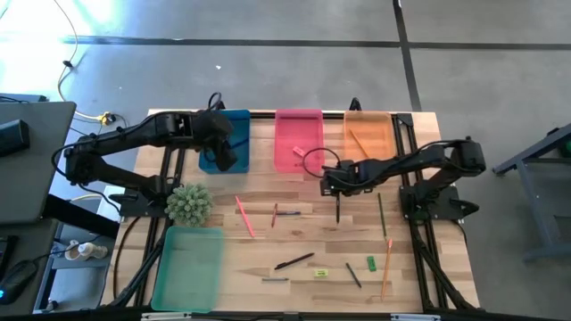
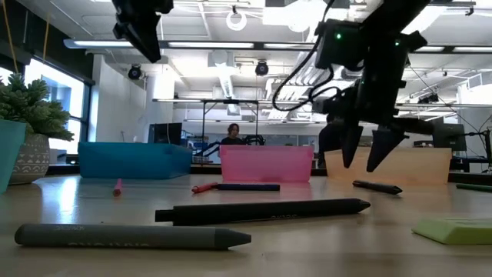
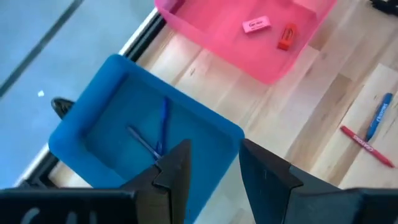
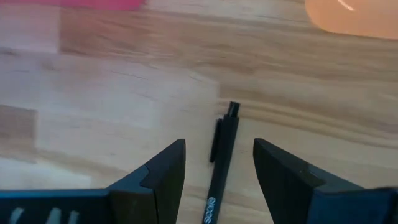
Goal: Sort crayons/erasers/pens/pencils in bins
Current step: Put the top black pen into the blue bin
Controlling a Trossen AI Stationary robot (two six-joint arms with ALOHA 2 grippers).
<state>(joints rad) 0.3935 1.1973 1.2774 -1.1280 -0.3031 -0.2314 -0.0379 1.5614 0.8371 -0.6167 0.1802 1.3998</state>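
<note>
Black pen lies between the right gripper's open, empty fingers, hovering above the table.

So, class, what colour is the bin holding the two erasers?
Pink bin, clearest in the left wrist view.

One camera looks straight down on the whole table. Another sits at tabletop level, facing the room. Both wrist cameras look closely down; all share the pink bin.
</note>
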